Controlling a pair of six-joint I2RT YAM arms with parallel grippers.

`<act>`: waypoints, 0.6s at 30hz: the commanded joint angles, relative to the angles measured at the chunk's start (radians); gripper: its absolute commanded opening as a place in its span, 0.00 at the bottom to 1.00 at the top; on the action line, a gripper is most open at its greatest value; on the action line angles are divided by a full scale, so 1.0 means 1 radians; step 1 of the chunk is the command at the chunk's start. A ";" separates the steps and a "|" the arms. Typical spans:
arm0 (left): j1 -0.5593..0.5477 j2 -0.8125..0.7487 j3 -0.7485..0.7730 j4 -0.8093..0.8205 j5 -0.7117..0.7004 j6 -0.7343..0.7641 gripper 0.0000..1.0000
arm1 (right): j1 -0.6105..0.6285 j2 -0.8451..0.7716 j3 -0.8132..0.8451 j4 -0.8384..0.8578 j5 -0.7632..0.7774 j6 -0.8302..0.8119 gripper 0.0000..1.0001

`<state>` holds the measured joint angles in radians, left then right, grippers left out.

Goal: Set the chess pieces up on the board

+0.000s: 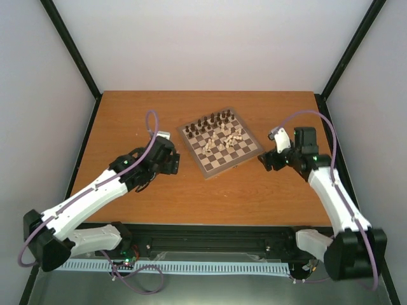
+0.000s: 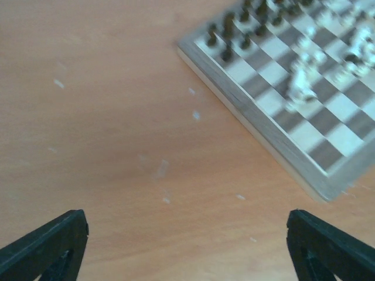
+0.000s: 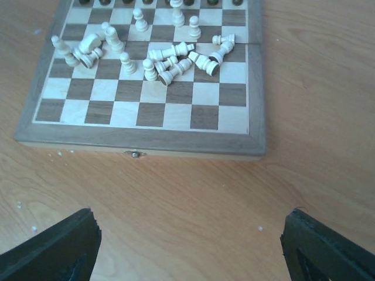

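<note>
The board (image 1: 213,168) lies turned at an angle in the middle of the table. Dark chess pieces (image 1: 211,122) stand in rows along its far edge. Cream chess pieces (image 3: 170,63) are scattered across the middle squares, several lying on their sides. My left gripper (image 1: 170,160) hovers over bare table just left of the board (image 2: 328,181), open and empty, as the left wrist view's wide-apart fingertips (image 2: 53,240) confirm. My right gripper (image 1: 268,159) sits just right of the board (image 3: 140,145), open and empty, with its fingertips (image 3: 58,243) over bare wood.
The wooden table (image 1: 127,114) is walled by white panels with black frame posts at left, right and back. A small metal clasp (image 3: 135,154) sticks out of the board's near edge in the right wrist view. Small white specks dot the tabletop.
</note>
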<state>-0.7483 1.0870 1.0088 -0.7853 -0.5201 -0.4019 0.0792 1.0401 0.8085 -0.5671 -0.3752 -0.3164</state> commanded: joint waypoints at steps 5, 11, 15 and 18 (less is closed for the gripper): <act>-0.011 0.039 -0.142 0.150 0.397 -0.206 0.86 | -0.004 0.353 0.193 -0.053 -0.047 -0.067 0.77; -0.011 0.115 -0.231 0.309 0.405 -0.247 0.83 | -0.009 0.639 0.374 -0.059 -0.026 -0.070 0.60; -0.008 0.221 -0.251 0.422 0.439 -0.260 0.87 | -0.019 0.772 0.471 -0.055 -0.021 -0.067 0.59; -0.005 0.292 -0.244 0.500 0.466 -0.271 0.89 | -0.023 0.858 0.528 -0.048 -0.021 -0.061 0.59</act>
<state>-0.7547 1.3205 0.7593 -0.4416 -0.1051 -0.6342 0.0650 1.8286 1.2667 -0.6209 -0.3992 -0.3779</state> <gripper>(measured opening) 0.880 0.591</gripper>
